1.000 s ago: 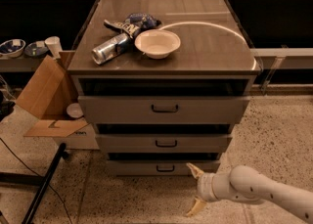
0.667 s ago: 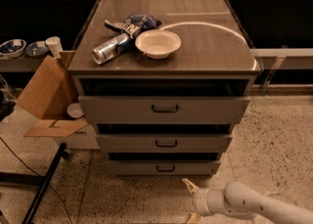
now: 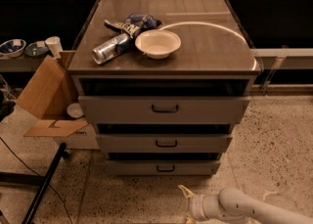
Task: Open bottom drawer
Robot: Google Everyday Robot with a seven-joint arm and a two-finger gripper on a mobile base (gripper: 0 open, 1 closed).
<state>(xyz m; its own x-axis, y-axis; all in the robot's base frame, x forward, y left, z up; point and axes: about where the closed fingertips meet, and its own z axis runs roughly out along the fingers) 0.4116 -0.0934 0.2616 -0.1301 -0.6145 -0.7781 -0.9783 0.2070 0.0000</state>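
The bottom drawer [image 3: 164,168] is the lowest and narrowest grey front of the cabinet, with a small black bar handle [image 3: 165,168] at its centre. It sits shut, flush under the middle drawer [image 3: 164,143]. My gripper [image 3: 185,204] is at the bottom edge of the view, on the end of the white arm [image 3: 244,208] that comes in from the lower right. It hangs over the floor in front of and below the bottom drawer, a little right of the handle, apart from it. One pale finger [image 3: 184,190] shows; the other is cut off by the frame edge.
The top drawer [image 3: 164,109] is the tallest. On the cabinet top [image 3: 205,37] lie a white bowl [image 3: 157,43], a can [image 3: 111,48] and a blue packet [image 3: 137,22]. An open cardboard box [image 3: 51,96] stands at the left, with a black stand leg [image 3: 44,184] on the speckled floor.
My gripper has dropped lower and drawn back from the bottom drawer toward the bottom edge of the view. The drawers have not moved.
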